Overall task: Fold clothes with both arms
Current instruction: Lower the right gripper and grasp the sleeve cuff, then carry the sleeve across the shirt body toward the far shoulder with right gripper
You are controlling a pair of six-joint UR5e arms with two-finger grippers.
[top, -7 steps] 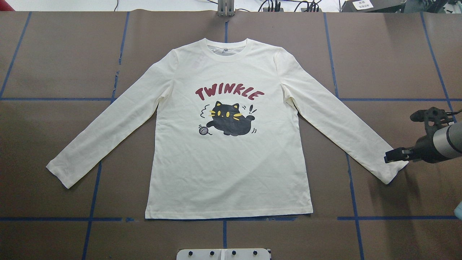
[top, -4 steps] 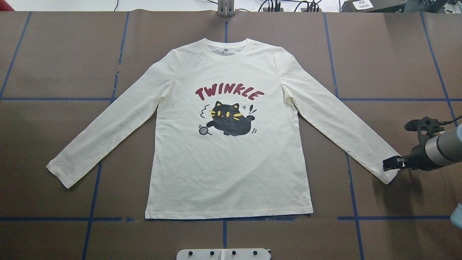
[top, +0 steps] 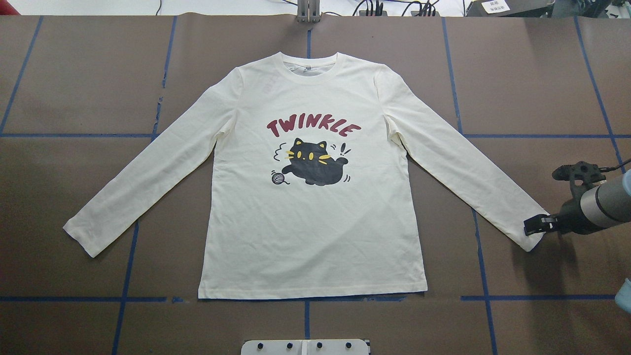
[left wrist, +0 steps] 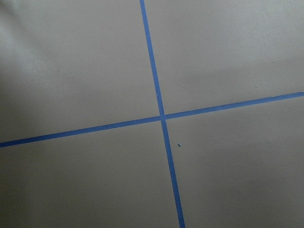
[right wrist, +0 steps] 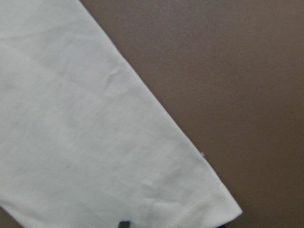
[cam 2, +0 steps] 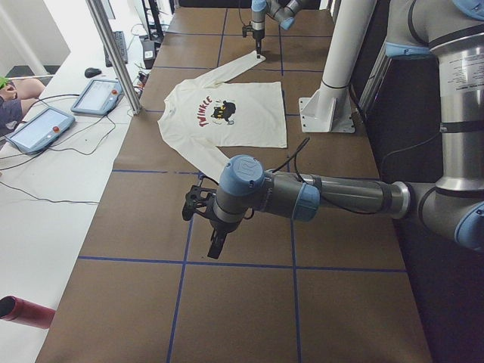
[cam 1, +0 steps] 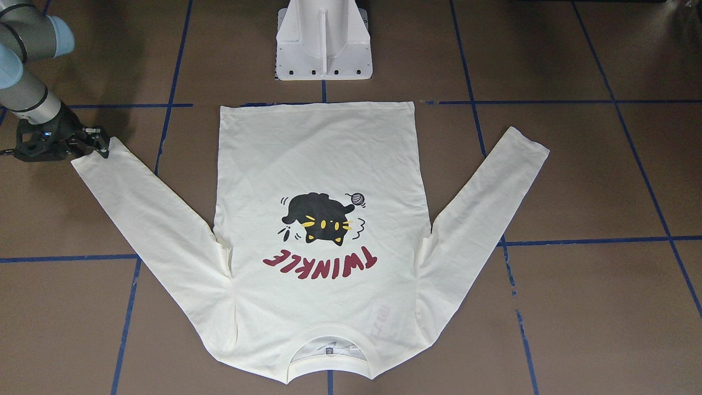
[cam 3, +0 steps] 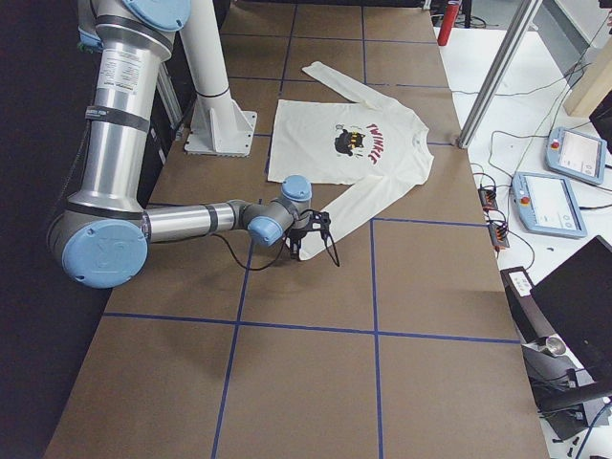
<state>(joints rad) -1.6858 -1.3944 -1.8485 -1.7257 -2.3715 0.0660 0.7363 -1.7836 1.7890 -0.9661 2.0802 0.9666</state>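
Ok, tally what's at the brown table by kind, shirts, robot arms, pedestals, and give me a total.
Shirt: 1
Robot arms: 2, the right arm and the left arm
White pedestal: 1
Total: 4

Taking 12 o'clock as the table edge farthest from the robot, the cream-white long-sleeved cotton shirt [top: 315, 236] lies flat, print up, on the middle of the brown paper-covered table [top: 74, 74]. Its neckline is at 12 o'clock and its hem at 6. One sleeve runs out toward 8 o'clock and the other toward 4. The black two-finger right gripper [top: 533, 226] sits at the cuff of the 4 o'clock sleeve. The black two-finger left gripper [cam 2: 214, 246] hangs over bare table past the 8 o'clock cuff, above a blue tape crossing [left wrist: 162, 117]. The white metal pedestal base [cam 1: 323, 38] stands at 6 o'clock, just beyond the hem.
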